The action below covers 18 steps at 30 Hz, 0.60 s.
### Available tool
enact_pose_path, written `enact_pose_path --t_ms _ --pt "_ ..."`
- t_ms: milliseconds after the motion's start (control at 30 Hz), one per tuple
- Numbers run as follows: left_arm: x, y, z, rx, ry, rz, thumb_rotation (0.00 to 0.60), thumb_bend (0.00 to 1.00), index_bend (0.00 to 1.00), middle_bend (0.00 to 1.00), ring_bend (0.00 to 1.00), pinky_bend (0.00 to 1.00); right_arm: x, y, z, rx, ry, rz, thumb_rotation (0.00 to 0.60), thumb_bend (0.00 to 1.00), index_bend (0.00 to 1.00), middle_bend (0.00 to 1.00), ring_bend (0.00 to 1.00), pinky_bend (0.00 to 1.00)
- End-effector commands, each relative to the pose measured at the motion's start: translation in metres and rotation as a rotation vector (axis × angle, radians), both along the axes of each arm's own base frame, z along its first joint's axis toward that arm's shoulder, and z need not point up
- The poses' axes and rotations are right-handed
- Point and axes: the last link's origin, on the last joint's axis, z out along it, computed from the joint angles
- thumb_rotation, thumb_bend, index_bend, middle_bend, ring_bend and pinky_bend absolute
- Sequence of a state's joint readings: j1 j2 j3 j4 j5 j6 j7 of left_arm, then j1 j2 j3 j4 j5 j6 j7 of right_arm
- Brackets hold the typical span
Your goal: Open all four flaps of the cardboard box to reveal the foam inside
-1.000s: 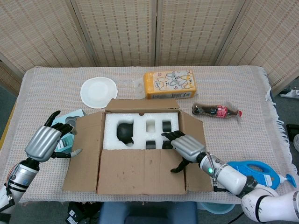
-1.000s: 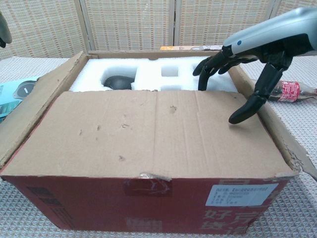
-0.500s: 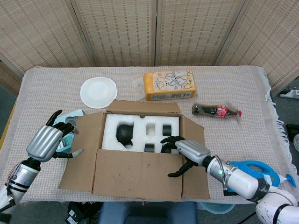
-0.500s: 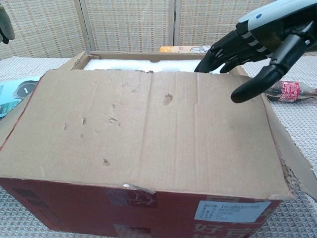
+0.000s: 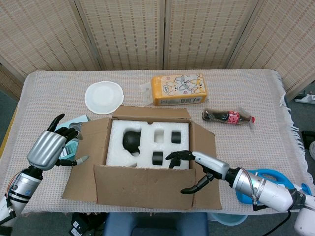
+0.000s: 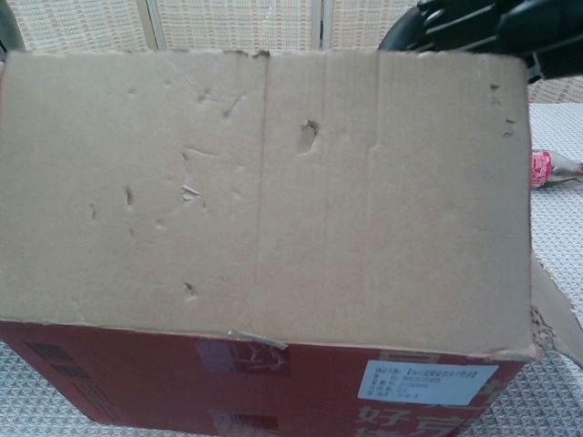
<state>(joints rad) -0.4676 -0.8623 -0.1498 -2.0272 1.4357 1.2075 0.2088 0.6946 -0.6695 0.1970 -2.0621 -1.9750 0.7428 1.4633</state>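
a: where's the cardboard box (image 5: 142,162)?
b: near the front edge of the table (image 5: 246,88), with its white foam (image 5: 147,142) showing from the head view. the back, left and right flaps lie folded outward — the near flap (image 6: 264,173) stands up and fills most of the chest view.

a: and the right hand (image 5: 199,167)?
b: it's at the box's near right corner, lifting the near flap between its fingers and thumb, fingertips over the foam's edge and the thumb curling down by the near flap.

a: the left hand (image 5: 51,147)?
b: just left of the box, beside the left flap, fingers wide and holding nothing.

a: anything else?
b: a white plate (image 5: 104,97), an orange tissue pack (image 5: 178,89), a dark bottle (image 5: 229,117) and a blue spray bottle (image 5: 268,179) — all apart from the box.
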Motion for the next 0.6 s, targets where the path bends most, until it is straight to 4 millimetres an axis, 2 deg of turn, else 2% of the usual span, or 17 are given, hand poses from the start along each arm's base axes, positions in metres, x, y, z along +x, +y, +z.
enact_pose_path --t_ms 33,200,467,600 --pt "0.0 0.0 0.004 0.015 -0.003 0.005 0.206 0.22 0.44 0.45 0.42 0.0 -0.031 0.019 0.032 0.281 -0.118 0.125 0.477 0.08 0.38 0.19 0.12 0.0" --pt "0.0 0.0 0.01 0.04 -0.006 0.014 0.203 0.22 0.44 0.45 0.42 0.0 -0.032 0.032 0.036 0.374 -0.172 0.174 0.477 0.08 0.38 0.19 0.12 0.0" --pt "-0.002 -0.002 0.017 0.066 -0.014 0.022 0.205 0.22 0.44 0.45 0.42 0.0 -0.027 0.054 0.026 0.494 -0.192 0.215 0.478 0.08 0.38 0.19 0.12 0.0" --pt "-0.003 -0.002 0.018 0.069 -0.016 0.026 0.201 0.22 0.44 0.45 0.42 0.0 -0.028 0.058 0.024 0.498 -0.197 0.217 0.476 0.08 0.38 0.19 0.12 0.0"
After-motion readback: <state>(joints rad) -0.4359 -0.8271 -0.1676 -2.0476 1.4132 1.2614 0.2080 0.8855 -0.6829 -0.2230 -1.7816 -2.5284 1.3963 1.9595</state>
